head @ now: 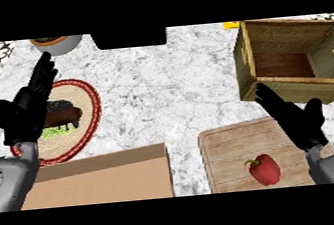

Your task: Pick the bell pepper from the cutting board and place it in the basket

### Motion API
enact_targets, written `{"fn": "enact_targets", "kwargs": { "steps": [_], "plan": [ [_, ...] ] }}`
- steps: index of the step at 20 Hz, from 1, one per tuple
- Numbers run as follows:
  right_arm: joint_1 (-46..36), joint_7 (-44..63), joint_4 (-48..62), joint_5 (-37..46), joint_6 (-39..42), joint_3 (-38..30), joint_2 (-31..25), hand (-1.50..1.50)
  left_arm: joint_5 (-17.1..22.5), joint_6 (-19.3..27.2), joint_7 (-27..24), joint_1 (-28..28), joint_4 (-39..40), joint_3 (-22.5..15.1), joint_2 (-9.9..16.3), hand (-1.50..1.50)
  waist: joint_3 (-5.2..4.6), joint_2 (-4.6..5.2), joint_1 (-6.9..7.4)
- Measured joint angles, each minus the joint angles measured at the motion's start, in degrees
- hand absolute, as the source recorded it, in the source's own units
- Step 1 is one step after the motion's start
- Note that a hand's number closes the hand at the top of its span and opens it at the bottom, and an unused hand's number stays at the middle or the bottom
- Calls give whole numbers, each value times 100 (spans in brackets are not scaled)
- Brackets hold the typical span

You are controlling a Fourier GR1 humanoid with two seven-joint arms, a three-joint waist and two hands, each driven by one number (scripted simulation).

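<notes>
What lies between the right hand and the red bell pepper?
Only bare wooden cutting board separates the right hand from the red bell pepper, in the head view.

The left hand [23, 109] covers the near-left part of the red-rimmed plate [88, 111] and some of the dark food [63, 115] on it. The grey bowl [58, 43] and a small yellow object [230, 25] are cut off at the top. The cardboard box [105, 177] and cutting board [229, 151] run off the bottom. The right hand [298, 118] overlaps the basket's [283, 54] near rim.
</notes>
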Motion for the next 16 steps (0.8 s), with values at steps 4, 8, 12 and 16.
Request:
{"fn": "enact_targets", "kwargs": {
  "steps": [4, 8, 12, 16],
  "plan": [
    [300, -762, -812, 206, 130, -116, -237, 150, 86, 163, -98, 345, -273, 88, -213, 0, -6, -20, -115],
    [390, -1888, -1851, 688, 465, 5, -563, 150, 312, 304, -295, 699, -400, 120, -539, 0, -14, -115, -210],
    [1048, -2688, -2652, 1939, -22, 742, -440, -150, 452, 333, -428, 979, -618, 117, -709, 0, 6, -127, -274],
    [1921, -2811, -3199, 3104, -1224, 1130, -91, -150, 495, 393, -531, 1147, -751, 163, -738, 0, 20, -108, -382]
  ]
}}
